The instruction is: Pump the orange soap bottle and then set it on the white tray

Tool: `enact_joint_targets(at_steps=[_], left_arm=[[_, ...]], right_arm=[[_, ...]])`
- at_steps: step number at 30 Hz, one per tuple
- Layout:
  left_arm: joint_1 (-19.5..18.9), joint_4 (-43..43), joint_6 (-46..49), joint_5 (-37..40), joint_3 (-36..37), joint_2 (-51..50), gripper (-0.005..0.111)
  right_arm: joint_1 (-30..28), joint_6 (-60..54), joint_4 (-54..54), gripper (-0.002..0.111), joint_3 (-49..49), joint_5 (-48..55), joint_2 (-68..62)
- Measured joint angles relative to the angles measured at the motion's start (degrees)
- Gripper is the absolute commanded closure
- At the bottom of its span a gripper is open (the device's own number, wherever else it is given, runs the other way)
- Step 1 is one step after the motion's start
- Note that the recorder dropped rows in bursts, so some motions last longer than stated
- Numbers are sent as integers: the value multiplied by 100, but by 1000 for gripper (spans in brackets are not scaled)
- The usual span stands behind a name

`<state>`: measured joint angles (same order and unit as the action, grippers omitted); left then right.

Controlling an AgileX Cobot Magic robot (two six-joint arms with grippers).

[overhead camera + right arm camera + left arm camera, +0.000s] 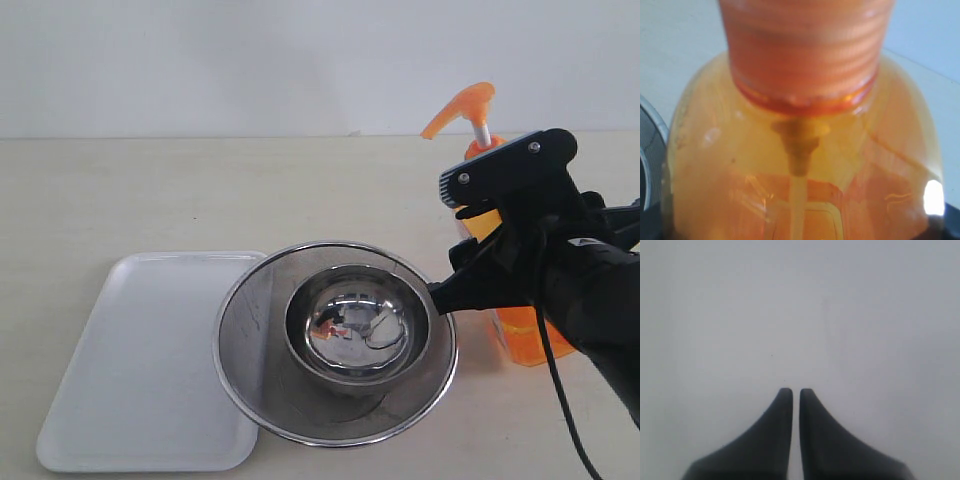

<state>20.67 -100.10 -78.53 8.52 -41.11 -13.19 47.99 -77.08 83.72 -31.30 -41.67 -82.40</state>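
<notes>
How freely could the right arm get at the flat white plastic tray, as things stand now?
Probably yes, but not directly. The right arm, jaws around the tall orange soap bottle, has the round steel strainer between it and the flat white plastic tray; it would likely pass above.

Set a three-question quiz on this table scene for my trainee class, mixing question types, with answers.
1. True or false: the soap bottle stands on the tray.
2. What sits inside the strainer? A) a bowl B) a cup C) a sponge
3. Which gripper has its jaws either side of the bottle?
Key: 1 false, it stands on the table beside the strainer; 2 A; 3 the right one.
</notes>
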Motion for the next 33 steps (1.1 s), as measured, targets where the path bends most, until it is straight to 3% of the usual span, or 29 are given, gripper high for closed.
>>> enact_joint_targets(at_steps=[11, 33], left_arm=[[0, 0, 0, 0, 0, 544, 102], [0, 0, 12, 0, -8, 545, 102]], right_arm=[[0, 2, 0, 109, 0, 0, 0], [0, 2, 0, 109, 0, 0, 0]])
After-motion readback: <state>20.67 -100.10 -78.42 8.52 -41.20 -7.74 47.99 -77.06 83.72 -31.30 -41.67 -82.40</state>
